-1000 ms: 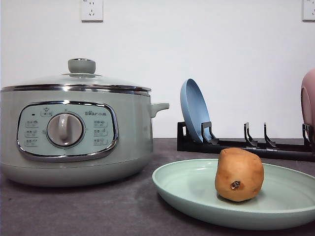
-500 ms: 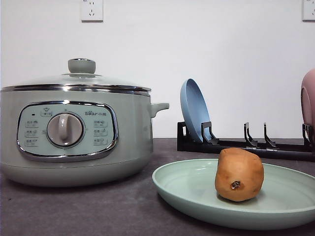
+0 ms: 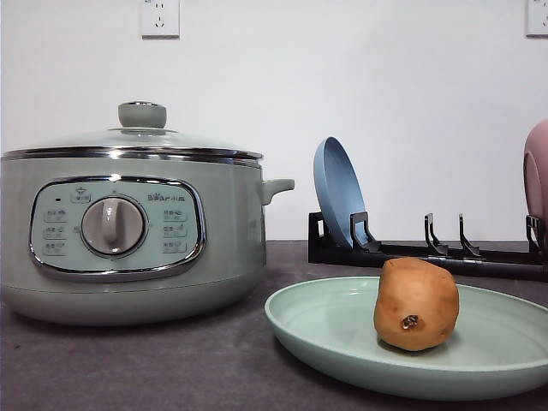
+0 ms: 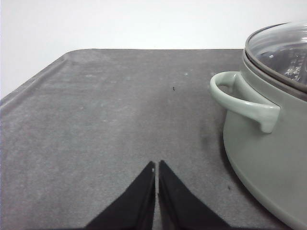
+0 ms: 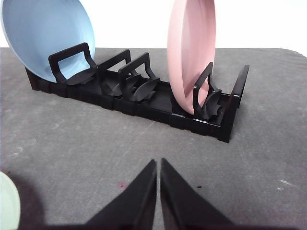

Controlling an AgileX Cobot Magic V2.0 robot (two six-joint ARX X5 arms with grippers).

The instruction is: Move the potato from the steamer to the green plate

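The orange-brown potato (image 3: 416, 305) stands on the pale green plate (image 3: 325, 330) at the front right of the table, its dark eye spot facing me. The sage-green steamer (image 3: 128, 227) sits at the left with its glass lid on; its side handle and wall (image 4: 259, 120) show in the left wrist view. My left gripper (image 4: 156, 167) is shut over bare grey mat beside the steamer, holding nothing. My right gripper (image 5: 158, 165) is shut over the mat in front of the dish rack, holding nothing. A sliver of the green plate (image 5: 7, 203) shows at that view's edge.
A black dish rack (image 3: 428, 253) stands behind the green plate, holding a blue plate (image 3: 338, 193) and a pink plate (image 3: 537, 184) upright. In the right wrist view the rack (image 5: 139, 96) carries the blue plate (image 5: 45, 33) and pink plate (image 5: 189, 52).
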